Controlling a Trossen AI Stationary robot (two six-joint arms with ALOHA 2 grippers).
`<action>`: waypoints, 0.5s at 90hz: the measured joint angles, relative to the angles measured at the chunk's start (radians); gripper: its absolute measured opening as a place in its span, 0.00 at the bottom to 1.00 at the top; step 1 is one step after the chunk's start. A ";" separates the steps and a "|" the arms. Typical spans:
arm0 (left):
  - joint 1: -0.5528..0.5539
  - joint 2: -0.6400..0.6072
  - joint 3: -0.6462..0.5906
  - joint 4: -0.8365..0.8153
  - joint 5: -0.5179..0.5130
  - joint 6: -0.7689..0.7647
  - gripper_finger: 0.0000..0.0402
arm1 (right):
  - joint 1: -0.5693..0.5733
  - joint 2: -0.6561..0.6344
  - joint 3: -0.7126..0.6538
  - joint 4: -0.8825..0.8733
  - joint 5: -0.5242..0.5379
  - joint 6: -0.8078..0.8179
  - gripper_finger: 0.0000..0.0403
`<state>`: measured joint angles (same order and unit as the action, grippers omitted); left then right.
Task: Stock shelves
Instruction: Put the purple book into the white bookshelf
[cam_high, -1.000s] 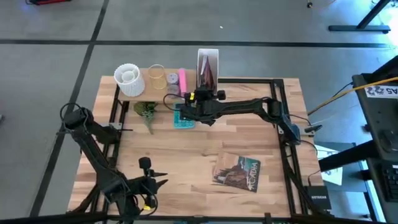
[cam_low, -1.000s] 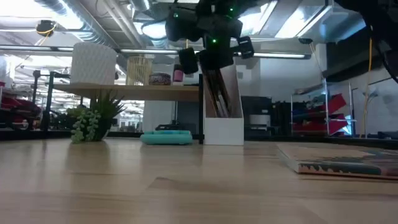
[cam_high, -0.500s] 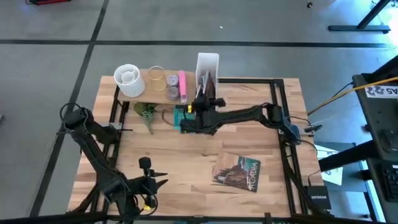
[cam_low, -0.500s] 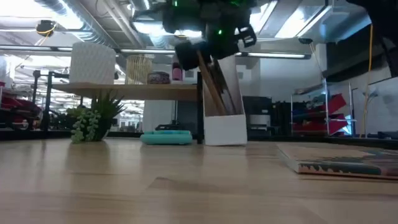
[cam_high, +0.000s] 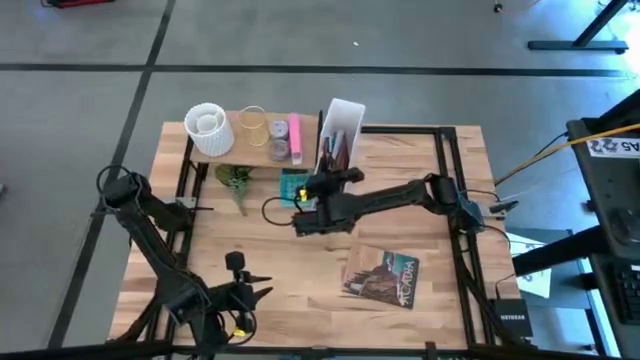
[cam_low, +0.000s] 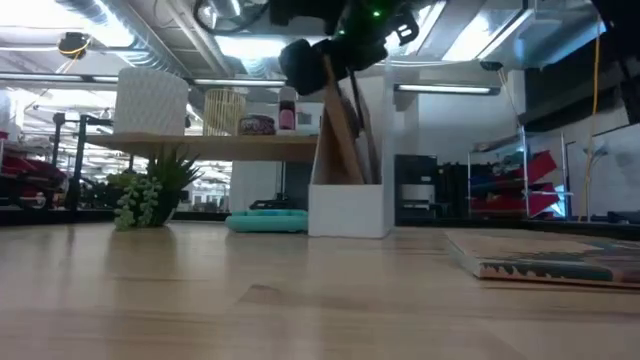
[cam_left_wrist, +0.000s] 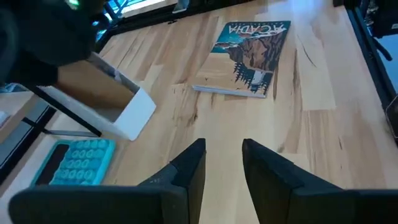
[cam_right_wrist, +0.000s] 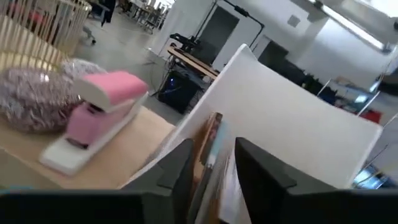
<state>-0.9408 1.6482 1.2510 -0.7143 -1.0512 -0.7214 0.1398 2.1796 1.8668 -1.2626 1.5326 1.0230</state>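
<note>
The white file box (cam_high: 341, 128) stood tilted at upper centre beside the shelf (cam_high: 262, 150). The right gripper (cam_high: 327, 172) clamped its thin book (cam_low: 338, 125) (stiff, light, best held by the top edge). The left gripper (cam_left_wrist: 221, 165), jaws apart, waited lower left.

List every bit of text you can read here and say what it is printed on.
"ACADIA": title on the book cover, read in the left wrist view.
Smaller print on that cover: too blurred to read.
Label on a black box at the table's right edge: too small to read.
Calculator keys: no legible marks.
</note>
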 joint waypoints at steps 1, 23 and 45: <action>0.001 0.000 0.000 0.000 0.000 0.000 0.22 | 0.000 0.000 0.000 -0.008 0.000 0.000 0.28; 0.014 0.000 0.000 0.000 0.000 0.001 0.22 | 0.030 0.000 0.000 -0.107 -0.001 -0.005 0.40; 0.013 0.000 0.000 0.000 0.000 0.002 0.22 | 0.041 -0.001 0.000 -0.146 -0.014 -0.013 0.40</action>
<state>-0.9276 1.6482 1.2510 -0.7143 -1.0508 -0.7189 0.1806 2.1782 1.8668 -1.4090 1.5183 1.0100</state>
